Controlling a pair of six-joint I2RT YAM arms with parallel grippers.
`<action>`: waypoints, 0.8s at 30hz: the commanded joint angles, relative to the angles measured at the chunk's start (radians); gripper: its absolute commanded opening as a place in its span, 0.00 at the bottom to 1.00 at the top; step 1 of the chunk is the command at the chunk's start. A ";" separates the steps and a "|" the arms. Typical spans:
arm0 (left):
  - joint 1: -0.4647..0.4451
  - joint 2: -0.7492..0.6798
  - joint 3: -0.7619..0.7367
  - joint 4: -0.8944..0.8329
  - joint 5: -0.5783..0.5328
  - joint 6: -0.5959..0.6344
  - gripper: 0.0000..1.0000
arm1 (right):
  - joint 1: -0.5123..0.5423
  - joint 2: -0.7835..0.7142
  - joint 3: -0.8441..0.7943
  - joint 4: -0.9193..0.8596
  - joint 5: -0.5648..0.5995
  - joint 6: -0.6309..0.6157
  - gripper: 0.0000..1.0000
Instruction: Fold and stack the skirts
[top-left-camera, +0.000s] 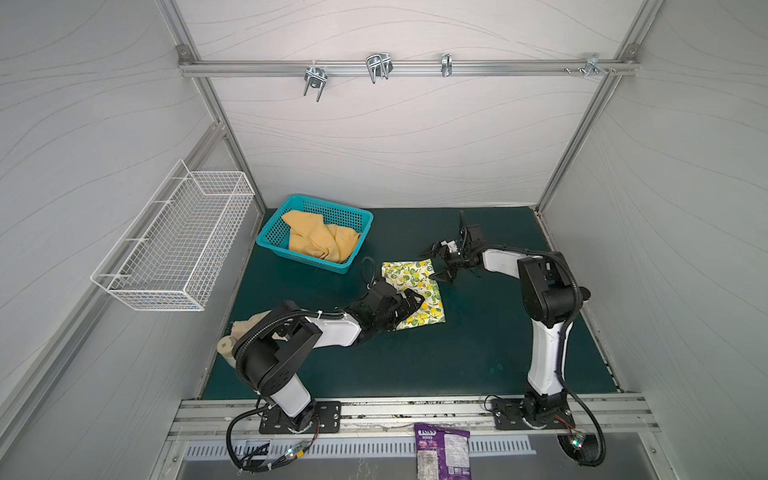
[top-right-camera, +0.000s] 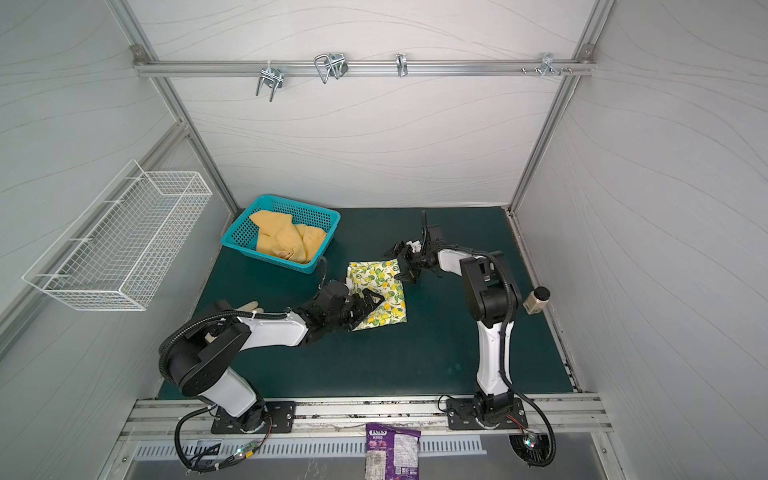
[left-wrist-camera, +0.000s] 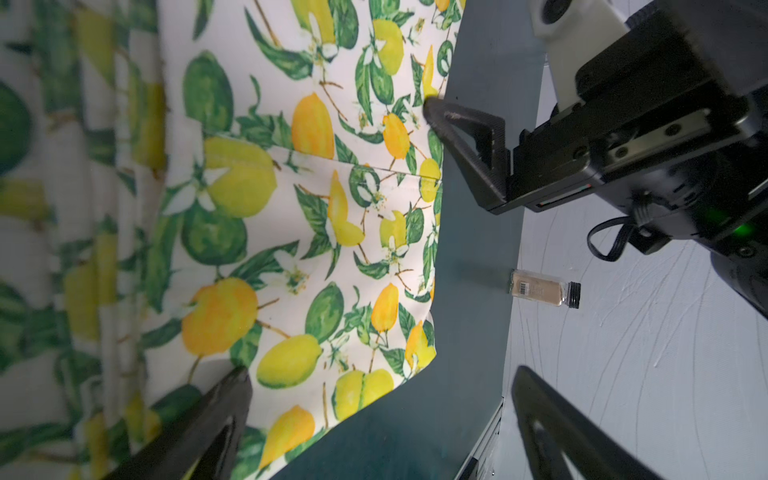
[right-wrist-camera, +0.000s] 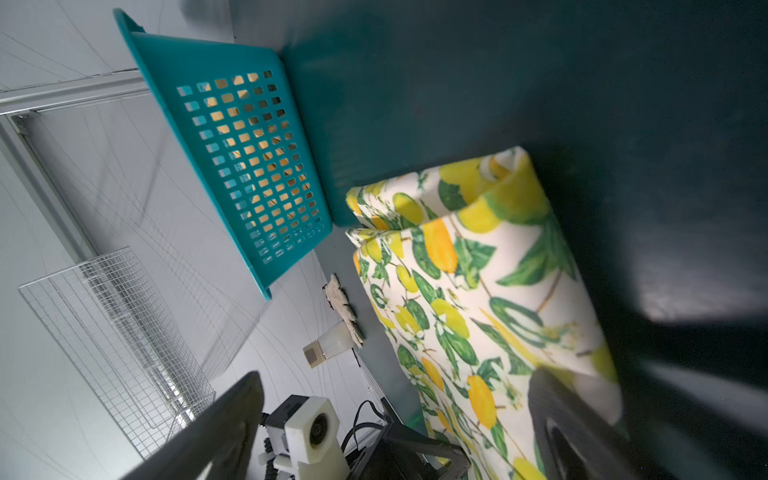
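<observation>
The lemon-print skirt lies flat on the dark green mat in both top views, with a doubled edge at its far side. The mustard-yellow skirt sits crumpled in the teal basket. My left gripper is open low over the skirt's near left part, one finger above the print. At the skirt's far right corner my right gripper is open, one finger over the cloth. Neither holds anything.
A white wire basket hangs on the left wall. A beige rag and a cream bottle lie behind the left arm. A small bottle stands at the mat's right edge. A snack packet lies at the front rail.
</observation>
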 joint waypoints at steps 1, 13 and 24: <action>-0.001 0.023 -0.011 -0.032 -0.035 -0.006 0.98 | 0.002 -0.023 -0.087 0.087 0.007 0.037 0.99; 0.114 0.115 0.102 -0.294 -0.036 0.147 0.98 | 0.044 -0.196 -0.395 0.314 0.093 0.131 0.99; 0.197 0.239 0.334 -0.569 -0.071 0.315 0.99 | 0.212 -0.347 -0.623 0.526 0.290 0.255 0.99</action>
